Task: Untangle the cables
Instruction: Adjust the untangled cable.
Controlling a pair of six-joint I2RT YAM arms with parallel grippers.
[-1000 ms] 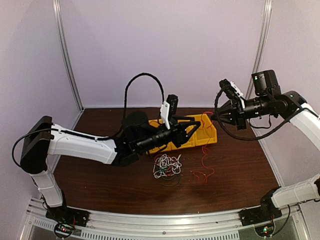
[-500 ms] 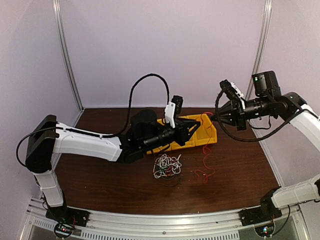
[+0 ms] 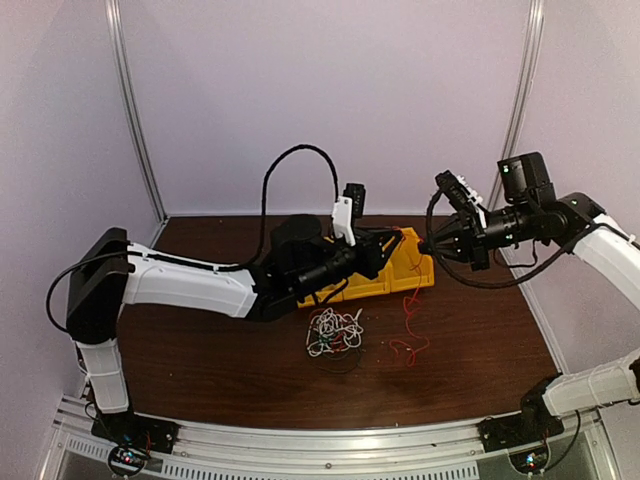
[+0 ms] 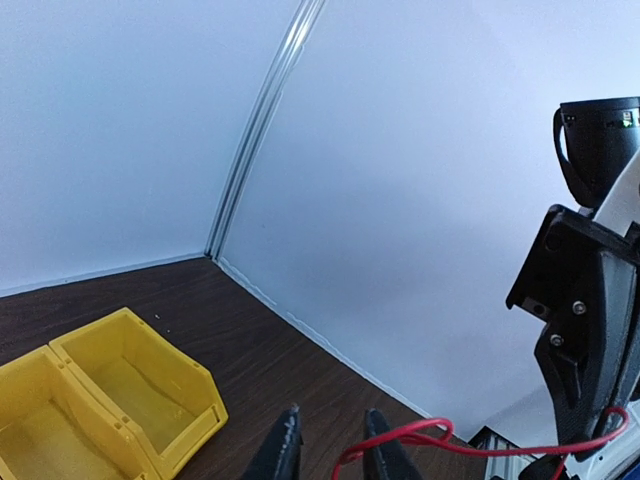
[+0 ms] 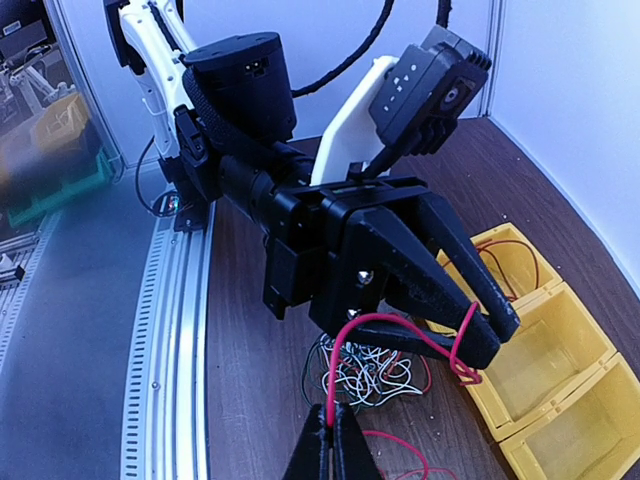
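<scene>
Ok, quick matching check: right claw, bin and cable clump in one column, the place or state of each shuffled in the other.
1. right claw
2. bin
3. cable clump

A. lying on the table, in front of the bin
B. shut on the red wire
C. yellow, at the far side of the table

Pairs: 1-B, 2-C, 3-A

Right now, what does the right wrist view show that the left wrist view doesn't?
Only right wrist: the cable clump, and the right gripper with its fingertips shut on the red cable. Only left wrist: the right arm and its black body. Both: the red cable, the yellow bin, and the left gripper with its jaws apart.
</scene>
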